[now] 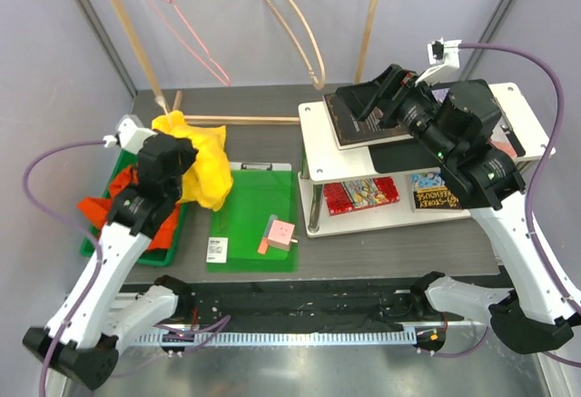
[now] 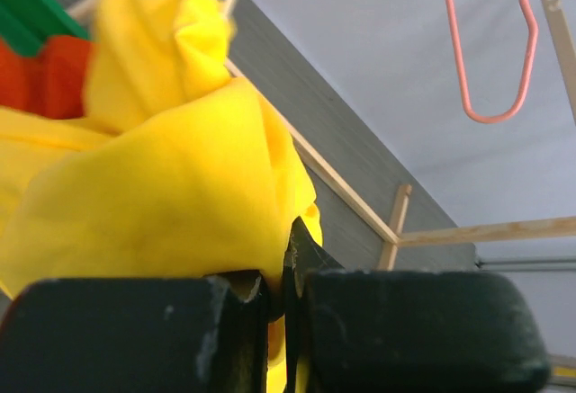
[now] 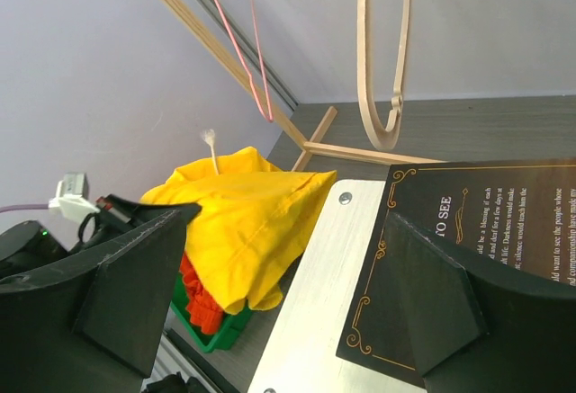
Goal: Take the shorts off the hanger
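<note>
Dark grey tabletop (image 1: 263,106), pale lilac walls behind. Left gripper (image 2: 286,276) clenched on fold of bright yellow cloth shorts (image 2: 180,168), bunch hanging over green plastic bin (image 3: 211,337). White drawstring end (image 3: 213,146) sticks up from top. Orange-red cloth shorts (image 1: 95,208) heaped in bin, spilling over left rim. Thin pink wire hanger (image 2: 493,120) and pale wooden hanger (image 3: 362,51) hang at back, well apart from both shorts. Right gripper (image 3: 279,303) spread wide, gripping nothing, over black hardcover book (image 3: 486,222) on white two-tier shelf (image 1: 313,138).
</note>
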You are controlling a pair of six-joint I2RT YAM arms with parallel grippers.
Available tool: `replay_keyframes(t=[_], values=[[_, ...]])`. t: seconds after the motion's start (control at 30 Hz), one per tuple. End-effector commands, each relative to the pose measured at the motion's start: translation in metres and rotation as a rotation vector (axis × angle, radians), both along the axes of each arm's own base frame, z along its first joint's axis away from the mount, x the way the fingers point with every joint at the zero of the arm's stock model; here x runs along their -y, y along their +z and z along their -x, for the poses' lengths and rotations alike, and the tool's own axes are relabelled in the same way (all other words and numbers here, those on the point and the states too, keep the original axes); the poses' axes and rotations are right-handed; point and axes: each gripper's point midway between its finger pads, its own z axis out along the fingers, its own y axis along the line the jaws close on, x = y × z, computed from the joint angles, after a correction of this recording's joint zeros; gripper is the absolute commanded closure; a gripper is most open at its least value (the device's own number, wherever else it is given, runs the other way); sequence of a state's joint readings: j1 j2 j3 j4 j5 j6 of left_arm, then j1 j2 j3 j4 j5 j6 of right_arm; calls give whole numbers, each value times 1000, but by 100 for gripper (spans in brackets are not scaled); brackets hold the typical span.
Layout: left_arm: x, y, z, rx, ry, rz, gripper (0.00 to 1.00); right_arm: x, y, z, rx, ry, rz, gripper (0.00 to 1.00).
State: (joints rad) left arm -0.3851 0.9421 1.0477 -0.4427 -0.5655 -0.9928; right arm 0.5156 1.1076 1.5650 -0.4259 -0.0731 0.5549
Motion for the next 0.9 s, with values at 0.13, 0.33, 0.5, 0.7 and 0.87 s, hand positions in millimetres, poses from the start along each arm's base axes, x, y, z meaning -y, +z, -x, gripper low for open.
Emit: replay_keyframes(t=[0.13,0.33,0.5,0.7,0.87], values=[[-67,75,74,50,92,-268,100,3,22,14,75,20,-37,4],[-102,124,110,58,171,-426,100,3,24,17,80,27,-46,4],[-121,142,124,62,246,-498,100,2,24,18,80,34,-49,4],[-99,101,94,-32,158,-507,100,6,29,22,96,29,-50,4],[-88,67,67,-96,120,-505,100,8,29,24,104,22,-44,4]])
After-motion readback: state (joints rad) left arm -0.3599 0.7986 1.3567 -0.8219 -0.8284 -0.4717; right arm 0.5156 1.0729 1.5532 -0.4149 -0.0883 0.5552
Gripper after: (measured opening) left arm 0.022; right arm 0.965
